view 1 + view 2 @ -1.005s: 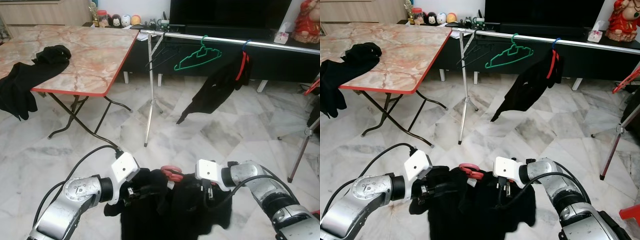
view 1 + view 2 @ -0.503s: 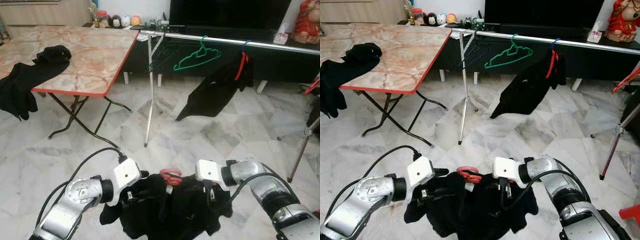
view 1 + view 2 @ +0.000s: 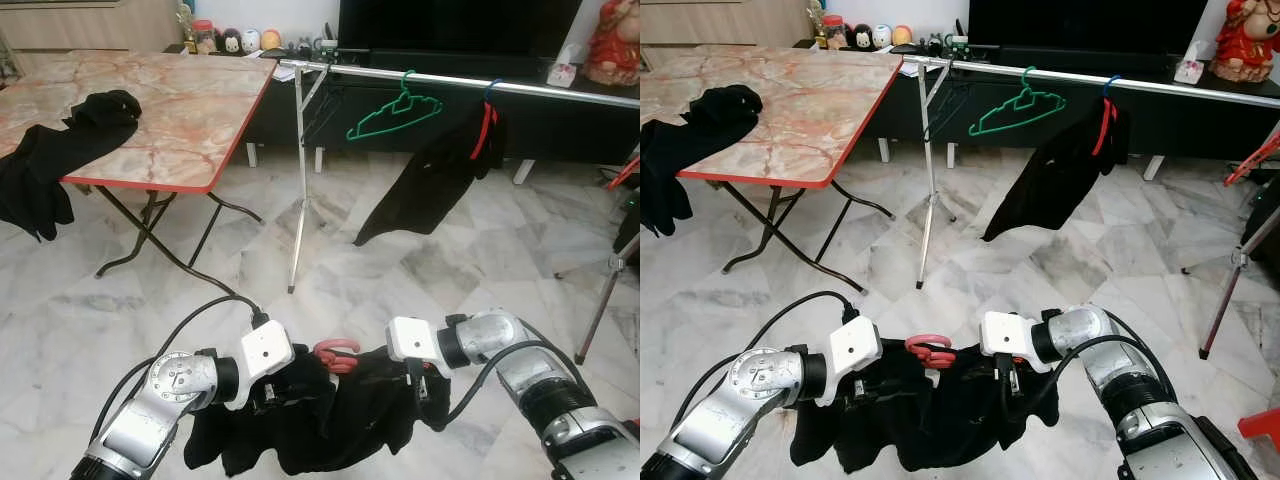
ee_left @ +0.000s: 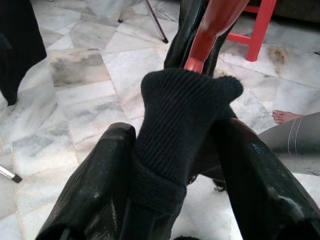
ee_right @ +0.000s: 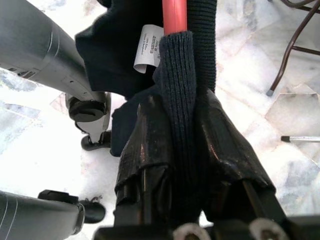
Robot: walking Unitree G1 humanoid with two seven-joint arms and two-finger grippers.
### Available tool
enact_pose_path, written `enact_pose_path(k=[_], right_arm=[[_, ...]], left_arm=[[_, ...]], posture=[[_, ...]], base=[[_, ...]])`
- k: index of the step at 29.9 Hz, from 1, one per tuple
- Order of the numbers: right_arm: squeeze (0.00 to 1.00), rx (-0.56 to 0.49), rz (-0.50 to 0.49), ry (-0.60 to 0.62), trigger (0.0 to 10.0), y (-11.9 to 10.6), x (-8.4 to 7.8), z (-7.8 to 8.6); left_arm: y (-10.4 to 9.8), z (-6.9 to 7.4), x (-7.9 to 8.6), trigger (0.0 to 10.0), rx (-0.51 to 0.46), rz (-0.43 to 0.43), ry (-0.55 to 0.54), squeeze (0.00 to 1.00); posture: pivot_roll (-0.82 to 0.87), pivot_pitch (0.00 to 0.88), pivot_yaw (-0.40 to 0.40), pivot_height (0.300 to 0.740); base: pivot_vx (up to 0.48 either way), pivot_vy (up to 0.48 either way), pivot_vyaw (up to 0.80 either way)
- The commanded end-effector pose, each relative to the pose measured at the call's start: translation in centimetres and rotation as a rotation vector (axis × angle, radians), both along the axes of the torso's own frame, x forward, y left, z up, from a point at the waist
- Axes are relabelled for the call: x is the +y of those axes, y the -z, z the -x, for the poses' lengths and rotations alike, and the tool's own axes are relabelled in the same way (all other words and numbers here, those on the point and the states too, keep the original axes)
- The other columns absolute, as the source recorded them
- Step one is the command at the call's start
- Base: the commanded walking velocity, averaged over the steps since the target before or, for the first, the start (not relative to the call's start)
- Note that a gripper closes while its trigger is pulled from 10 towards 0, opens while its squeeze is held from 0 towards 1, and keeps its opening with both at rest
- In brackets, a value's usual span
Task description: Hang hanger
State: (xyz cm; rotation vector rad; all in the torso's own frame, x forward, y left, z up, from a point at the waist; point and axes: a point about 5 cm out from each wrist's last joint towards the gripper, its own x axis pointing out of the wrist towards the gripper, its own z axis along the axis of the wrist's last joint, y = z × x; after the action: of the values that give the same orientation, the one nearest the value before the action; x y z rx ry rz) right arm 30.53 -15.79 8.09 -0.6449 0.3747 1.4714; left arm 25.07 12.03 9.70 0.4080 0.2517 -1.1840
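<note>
Low before the robot, left gripper [image 3: 275, 392] and right gripper [image 3: 425, 385] each clamp a black garment [image 3: 330, 420] on a red hanger [image 3: 335, 355].

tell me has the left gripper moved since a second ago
Yes. The left gripper, holding the black garment, has shifted rightward, toward the red hanger hook, judged against the rack pole.

The left claw [image 4: 175, 165] pinches a ribbed black garment [image 4: 177, 125] draped over a red hanger [image 4: 210, 30] above marble floor [image 4: 80, 95].
</note>
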Motion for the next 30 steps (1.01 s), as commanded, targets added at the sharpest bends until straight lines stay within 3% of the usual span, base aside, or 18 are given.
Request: enact_pose_path(k=[1,3,4,5,6,7,8,30], right_arm=[[0.00,-0.036,-0.050,-0.003,0.0,-1.00,0.31,-0.33],[0.00,-0.036,-0.051,-0.005,0.0,-1.04,0.34,-0.33],[0.00,-0.037,-0.051,-0.006,0.0,-1.06,0.36,-0.33],[0.00,-0.036,-0.051,-0.006,0.0,-1.06,0.36,-0.33],[0.00,-0.037,-0.051,-0.006,0.0,-1.09,0.39,-0.36],[0.00,-0.038,-0.051,-0.006,0.0,-1.11,0.42,-0.38],[0.00,-0.039,-0.052,-0.005,0.0,-1.13,0.46,-0.40],[0.00,-0.038,-0.045,0.001,0.0,-1.03,0.67,-0.48]], left_arm=[[0.10,-0.10,-0.12,10.0,-0.003,-0.009,0.015,0.00],[0.13,-0.13,-0.16,10.0,-0.001,-0.005,0.014,0.00],[0.15,-0.15,-0.21,8.3,0.003,-0.002,0.016,0.00],[0.15,-0.16,-0.23,8.3,0.004,-0.002,0.017,0.00],[0.11,-0.30,-0.21,3.3,-0.002,0.000,0.006,0.00],[0.08,-0.41,-0.20,3.3,-0.007,0.001,-0.003,0.00],[0.05,-0.44,-0.19,0.0,-0.006,0.004,-0.004,0.00],[0.32,-0.17,-0.35,0.0,0.028,0.003,0.031,0.00]], posture=[[-0.12,0.000,0.017,0.732],[-0.12,0.000,0.015,0.732],[-0.12,0.000,0.015,0.732],[-0.12,0.000,0.015,0.732],[-0.12,0.000,0.015,0.732],[-0.12,0.000,0.015,0.732],[-0.12,0.000,0.015,0.732],[-0.12,0.000,0.018,0.732]], base=[[0.000,0.000,0.00],[0.000,0.000,0.00],[0.000,0.000,0.00],[0.000,0.000,0.00],[0.000,0.000,0.00],[0.000,0.000,0.00],[0.000,0.000,0.00],[0.000,0.000,0.00]])
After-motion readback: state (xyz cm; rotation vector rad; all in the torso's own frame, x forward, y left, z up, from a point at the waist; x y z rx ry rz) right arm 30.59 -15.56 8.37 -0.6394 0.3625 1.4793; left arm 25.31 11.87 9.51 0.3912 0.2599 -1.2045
